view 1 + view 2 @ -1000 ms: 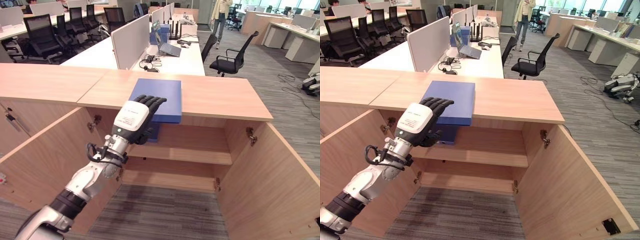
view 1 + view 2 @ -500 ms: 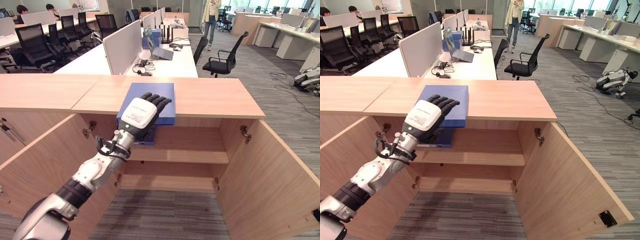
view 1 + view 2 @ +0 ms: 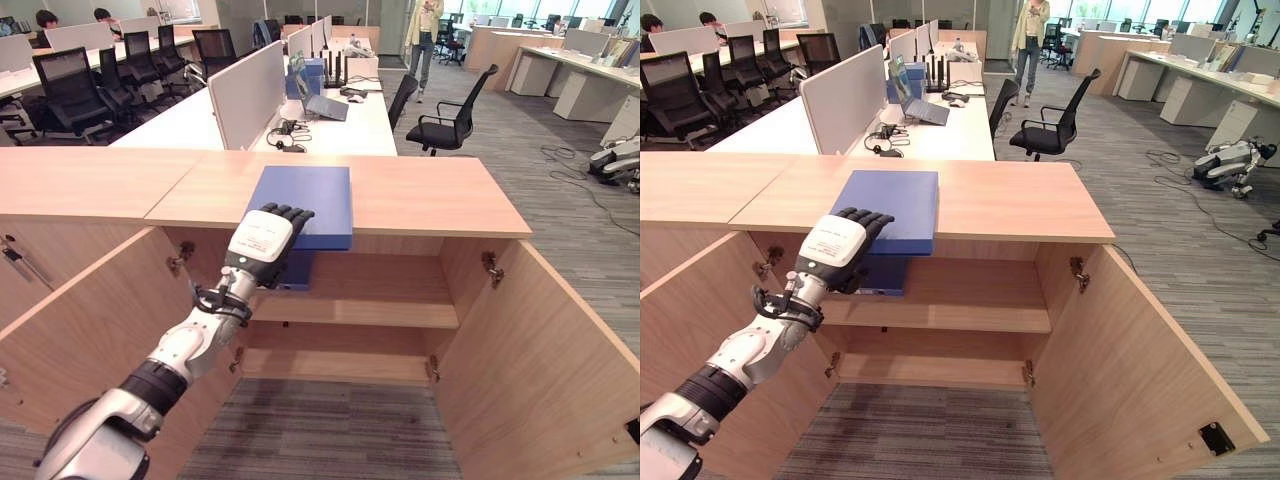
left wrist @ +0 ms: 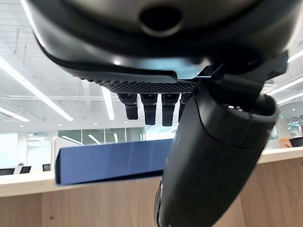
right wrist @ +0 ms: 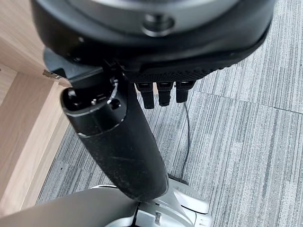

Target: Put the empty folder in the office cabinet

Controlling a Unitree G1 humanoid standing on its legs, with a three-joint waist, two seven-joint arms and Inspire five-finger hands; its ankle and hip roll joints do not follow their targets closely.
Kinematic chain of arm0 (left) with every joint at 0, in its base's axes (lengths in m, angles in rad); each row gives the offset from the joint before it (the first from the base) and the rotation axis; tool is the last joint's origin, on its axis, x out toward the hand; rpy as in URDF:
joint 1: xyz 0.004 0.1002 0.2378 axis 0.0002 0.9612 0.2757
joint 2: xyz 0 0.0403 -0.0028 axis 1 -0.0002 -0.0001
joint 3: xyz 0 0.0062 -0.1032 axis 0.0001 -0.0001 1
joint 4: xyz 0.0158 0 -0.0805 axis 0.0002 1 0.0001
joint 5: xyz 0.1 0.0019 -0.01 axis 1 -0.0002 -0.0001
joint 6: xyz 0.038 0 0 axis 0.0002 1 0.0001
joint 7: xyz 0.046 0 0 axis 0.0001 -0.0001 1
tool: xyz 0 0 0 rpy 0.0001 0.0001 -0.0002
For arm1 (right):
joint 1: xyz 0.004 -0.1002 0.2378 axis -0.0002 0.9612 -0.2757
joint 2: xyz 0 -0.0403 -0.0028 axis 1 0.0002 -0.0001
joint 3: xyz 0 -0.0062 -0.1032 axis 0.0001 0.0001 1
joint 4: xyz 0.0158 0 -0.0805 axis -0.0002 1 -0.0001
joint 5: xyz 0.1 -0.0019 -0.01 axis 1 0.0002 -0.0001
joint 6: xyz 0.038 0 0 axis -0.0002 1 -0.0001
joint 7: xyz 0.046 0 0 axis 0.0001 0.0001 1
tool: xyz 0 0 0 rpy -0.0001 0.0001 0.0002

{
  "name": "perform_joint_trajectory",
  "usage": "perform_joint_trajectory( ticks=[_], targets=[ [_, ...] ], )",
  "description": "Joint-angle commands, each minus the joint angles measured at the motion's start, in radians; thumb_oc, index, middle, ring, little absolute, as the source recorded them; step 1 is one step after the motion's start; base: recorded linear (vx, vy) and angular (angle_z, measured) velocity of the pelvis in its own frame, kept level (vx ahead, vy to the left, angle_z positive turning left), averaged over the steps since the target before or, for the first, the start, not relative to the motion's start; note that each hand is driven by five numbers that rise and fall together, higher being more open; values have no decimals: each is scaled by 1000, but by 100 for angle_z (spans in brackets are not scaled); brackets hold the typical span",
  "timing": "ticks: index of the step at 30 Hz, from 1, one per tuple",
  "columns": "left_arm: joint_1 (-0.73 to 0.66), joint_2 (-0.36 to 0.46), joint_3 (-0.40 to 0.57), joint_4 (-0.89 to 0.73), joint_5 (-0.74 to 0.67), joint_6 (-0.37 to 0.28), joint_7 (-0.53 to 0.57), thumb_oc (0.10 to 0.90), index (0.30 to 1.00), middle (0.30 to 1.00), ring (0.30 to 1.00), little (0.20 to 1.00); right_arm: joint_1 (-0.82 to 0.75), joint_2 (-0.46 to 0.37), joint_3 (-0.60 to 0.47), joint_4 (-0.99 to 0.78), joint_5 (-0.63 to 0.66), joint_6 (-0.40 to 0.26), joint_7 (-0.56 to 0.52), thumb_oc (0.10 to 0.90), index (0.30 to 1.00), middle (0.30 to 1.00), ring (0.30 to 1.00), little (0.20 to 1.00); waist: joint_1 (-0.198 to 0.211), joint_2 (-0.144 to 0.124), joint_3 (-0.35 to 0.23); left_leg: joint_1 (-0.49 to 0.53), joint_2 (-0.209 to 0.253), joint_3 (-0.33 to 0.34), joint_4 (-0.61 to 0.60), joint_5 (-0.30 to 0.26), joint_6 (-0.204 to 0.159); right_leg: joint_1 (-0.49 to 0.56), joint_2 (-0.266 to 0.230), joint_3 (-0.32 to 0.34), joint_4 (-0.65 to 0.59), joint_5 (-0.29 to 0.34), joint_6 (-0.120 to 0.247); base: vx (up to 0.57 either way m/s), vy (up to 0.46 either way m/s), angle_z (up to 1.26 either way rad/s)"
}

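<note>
The left robot hand [image 3: 262, 240] is drawing back toward the near edge of the flat blue rectangular folder [image 3: 305, 202]; half a second ago its fingers were reaching further across the cover. The fingers are lying relaxed and only slightly bent over the folder's near-left corner, with the thumb below the edge, and are not clamping it. The folder is resting on the light wooden worktop [image 3: 440, 195] that forms the cabinet top, its near edge overhanging the open compartment. This suggests that a grasp at the overhanging edge is being prepared; the folder is not yet inside.

The right robot hand [image 5: 161, 92] is hanging idle over grey carpet, fingers relaxed and holding nothing.

A second dark blue flat item [image 3: 880, 272] is lying on the upper wooden shelf [image 3: 380, 290] just below the folder, occupying the left part. The two wooden cabinet doors [image 3: 530, 350] are standing wide open, so access is unobstructed. Office chairs and desks stand well behind.
</note>
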Motion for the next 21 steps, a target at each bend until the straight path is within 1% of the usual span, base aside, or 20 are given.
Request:
perform_joint_trajectory(
  ticks=[1,2,3,4,5,9,21],
  targets=[
    [-250,-11,33,76,15,44,67,800,900,900,900,900,-26,-33,39,18,-11,-6,0,800,900,900,900,900,-18,-40,-46,14,-17,-13,-5,-117,-13,41,-69,-3,7,-53,121,0,0,0],
    [-252,-11,32,77,15,44,68,800,900,900,900,900,-27,-33,39,18,-11,-6,0,800,900,900,900,900,-17,-40,-44,10,-18,-12,-5,-107,-13,37,-69,-3,7,-45,121,0,0,0],
    [-263,-9,27,89,16,48,73,800,900,900,900,900,-26,-32,41,19,-11,-7,0,800,900,900,900,900,-18,-39,-46,15,-17,-11,-5,-117,-12,41,-69,-2,7,-53,121,0,0,0],
    [-283,-5,18,109,20,54,78,800,900,900,900,900,-27,-33,42,20,-10,-8,0,800,900,900,900,900,-20,-39,-45,11,-17,-10,-5,-108,-12,38,-70,-3,7,-45,121,38,1,-2],
    [-302,-1,9,127,23,60,83,800,900,900,900,900,-27,-34,44,22,-11,-8,1,800,900,900,900,900,-22,-39,-47,18,-16,-8,-5,-120,-12,42,-69,-1,7,-52,122,0,0,0],
    [-335,1,-7,155,21,71,88,800,900,900,900,900,-29,-37,47,25,-14,-7,-1,800,900,900,900,900,-26,-39,-47,19,-17,-3,-5,-120,-12,43,-69,2,7,-52,123,6,5,-2],
    [-368,-7,-16,220,1,88,107,800,900,900,900,900,-34,-35,57,28,-12,-6,-2,800,900,900,900,900,-33,-39,-50,23,-17,7,-5,-124,-11,42,-72,7,7,-49,125,-2,0,-2]
  ],
)
